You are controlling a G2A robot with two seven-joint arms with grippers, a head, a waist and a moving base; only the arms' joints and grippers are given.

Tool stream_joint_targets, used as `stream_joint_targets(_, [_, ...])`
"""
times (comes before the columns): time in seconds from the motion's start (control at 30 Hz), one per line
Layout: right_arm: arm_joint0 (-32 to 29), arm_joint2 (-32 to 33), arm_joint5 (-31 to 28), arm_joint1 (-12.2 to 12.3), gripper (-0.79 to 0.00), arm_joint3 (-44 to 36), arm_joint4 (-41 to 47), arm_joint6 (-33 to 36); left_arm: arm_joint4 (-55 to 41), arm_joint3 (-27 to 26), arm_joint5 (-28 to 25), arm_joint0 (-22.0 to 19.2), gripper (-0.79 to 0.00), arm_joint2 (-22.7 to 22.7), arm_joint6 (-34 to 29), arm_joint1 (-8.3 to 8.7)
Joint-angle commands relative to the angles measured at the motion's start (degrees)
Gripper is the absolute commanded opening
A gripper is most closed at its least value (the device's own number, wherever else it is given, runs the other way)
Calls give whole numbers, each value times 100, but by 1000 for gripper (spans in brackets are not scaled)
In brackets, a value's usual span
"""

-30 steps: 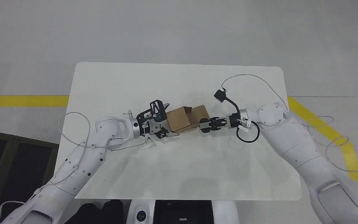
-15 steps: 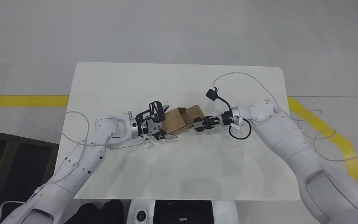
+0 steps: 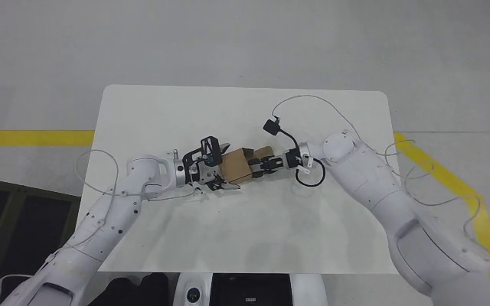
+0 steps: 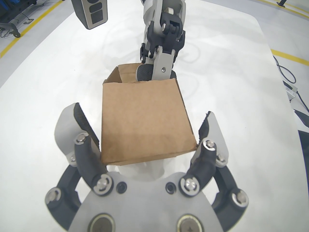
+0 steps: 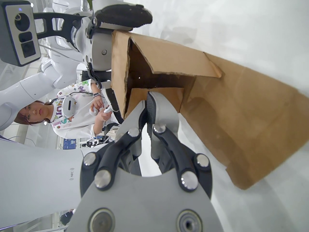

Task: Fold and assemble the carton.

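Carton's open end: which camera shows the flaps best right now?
Right wrist view: it looks straight into the carton opening, with the flaps clear. Left wrist view shows mostly its plain upper panel; top view shows it small, from above.

On the white arm casing (image 5: 36,170) just beside the right gripper (image 5: 147,100), you can make out one small grey three-letter mark (image 5: 72,171). The lettering on the blue sign (image 5: 70,143) behind the gripper is too small for you to read.

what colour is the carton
Plain brown, unprinted cardboard. The carton shows best in the left wrist view.
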Motion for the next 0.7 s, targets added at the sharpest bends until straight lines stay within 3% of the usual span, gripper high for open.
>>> stream_joint_targets(0.0, [26, -60, -34, -65, -785, 44, 26, -34, 39, 13, -44, 3, 0, -17, 30, 2])
stream_joint_targets(0.37, [83, -325, -132, -270, -785, 244, 232, -131, 316, 55, -176, 33, 0, -198, 207, 35])
stream_joint_targets(0.67, [68, -211, -223, -56, -785, 367, 341, -223, 459, 83, -241, 66, 0, -334, 351, 57])
